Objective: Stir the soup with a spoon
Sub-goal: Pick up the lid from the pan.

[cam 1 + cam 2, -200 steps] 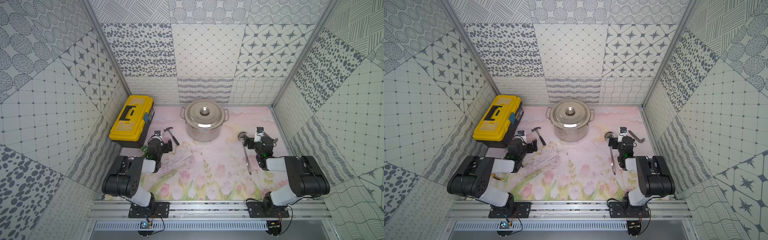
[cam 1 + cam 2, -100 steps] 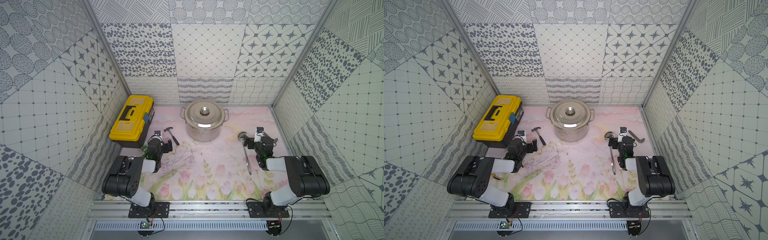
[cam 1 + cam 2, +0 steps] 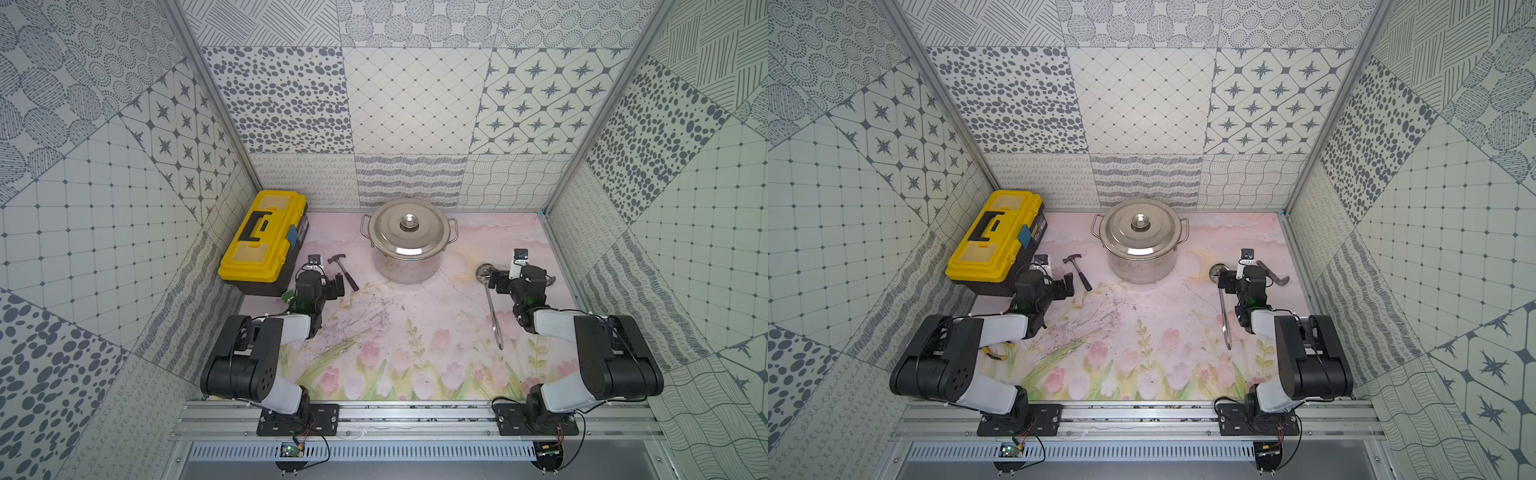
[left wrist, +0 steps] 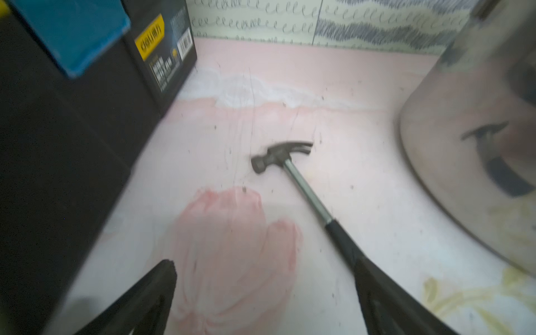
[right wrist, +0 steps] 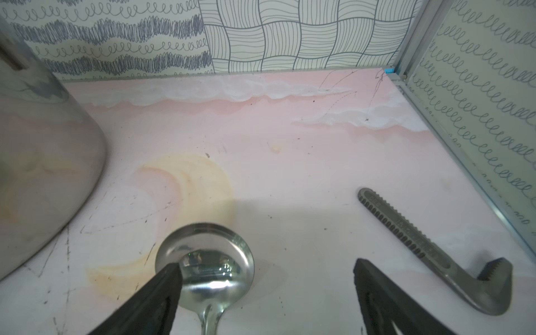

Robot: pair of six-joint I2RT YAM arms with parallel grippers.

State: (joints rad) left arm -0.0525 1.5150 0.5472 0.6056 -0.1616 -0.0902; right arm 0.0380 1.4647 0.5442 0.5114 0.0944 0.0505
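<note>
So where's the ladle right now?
In the right wrist view, the ladle lies on the mat under the open right gripper, between the pot and a wrench.

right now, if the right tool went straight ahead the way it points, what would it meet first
Probably the ladle: its bowl lies just ahead of the open right tool. Height is unclear; if it clears the bowl, the way looks free to the back wall.

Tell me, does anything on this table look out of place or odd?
Nothing looks spilled or broken, but workshop tools surround the cooking pot: a hammer and yellow toolbox on one side, a wrench near the ladle on the other. The lid is on the pot.
</note>
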